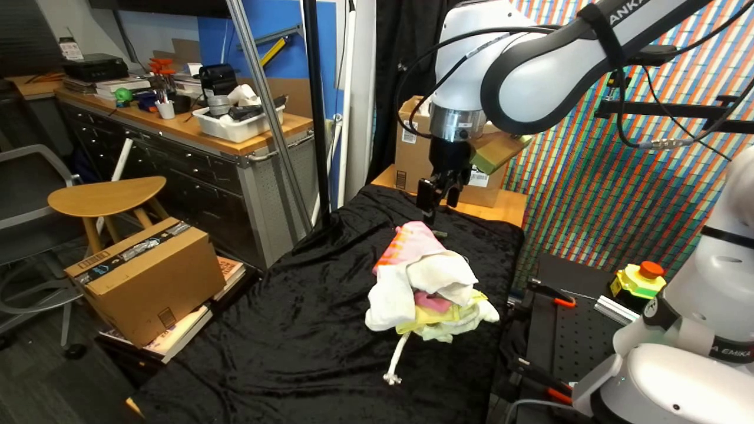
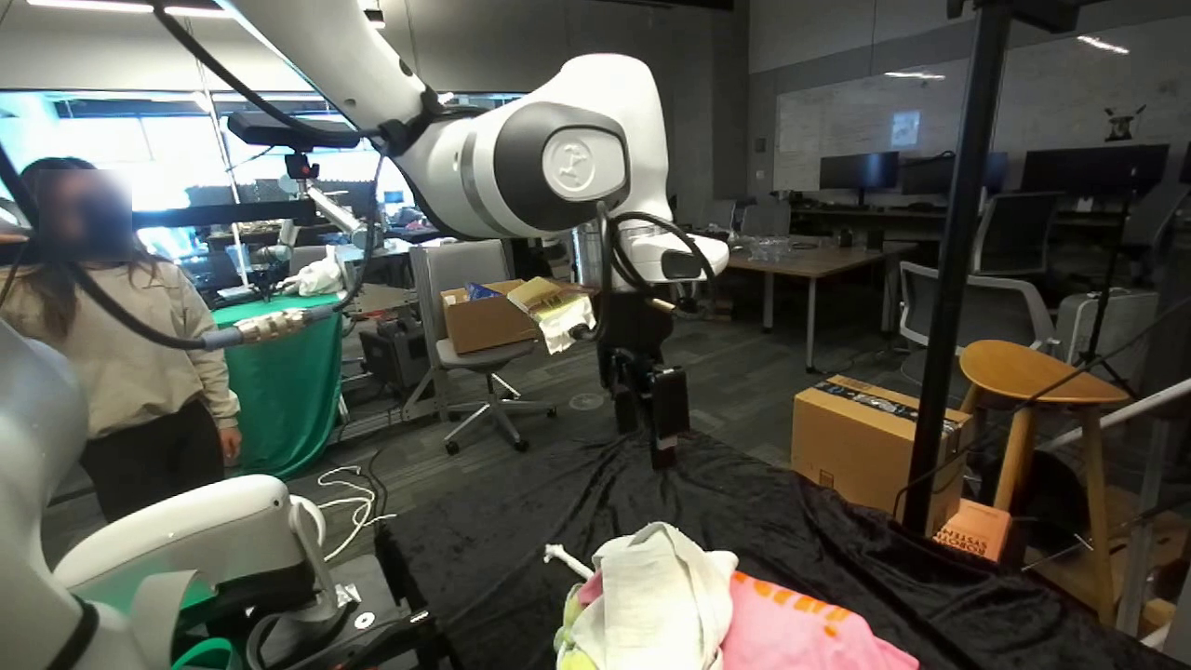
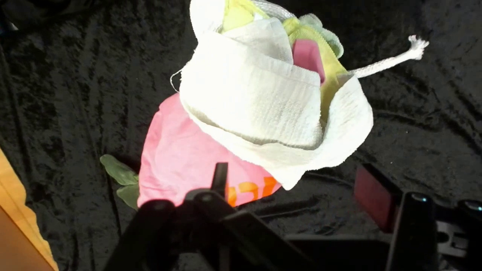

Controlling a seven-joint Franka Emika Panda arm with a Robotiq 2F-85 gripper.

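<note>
My gripper (image 1: 440, 207) hangs fingers down above the black cloth-covered table (image 1: 283, 335), its jaws apart with nothing between them in the wrist view (image 3: 295, 188). It also shows in an exterior view (image 2: 649, 437). Nearest it is a heap of cloths. A pink cloth with orange lettering (image 3: 177, 150) lies partly under a folded white cloth (image 3: 256, 94). A yellow cloth (image 3: 331, 81) and a pale green one (image 1: 465, 324) show at the heap's far side in the wrist view. A white rope with a frayed end (image 3: 388, 64) sticks out. Green leaf-shaped pieces (image 3: 118, 171) show beside the pink cloth.
A cardboard box (image 1: 412, 150) stands on a wooden surface behind the gripper. A black upright post (image 2: 954, 261) rises by the table edge. The white lower part of my arm (image 1: 677, 377) and a yellow-red button (image 1: 642, 280) are beside the table. A person (image 2: 121, 344) stands beyond.
</note>
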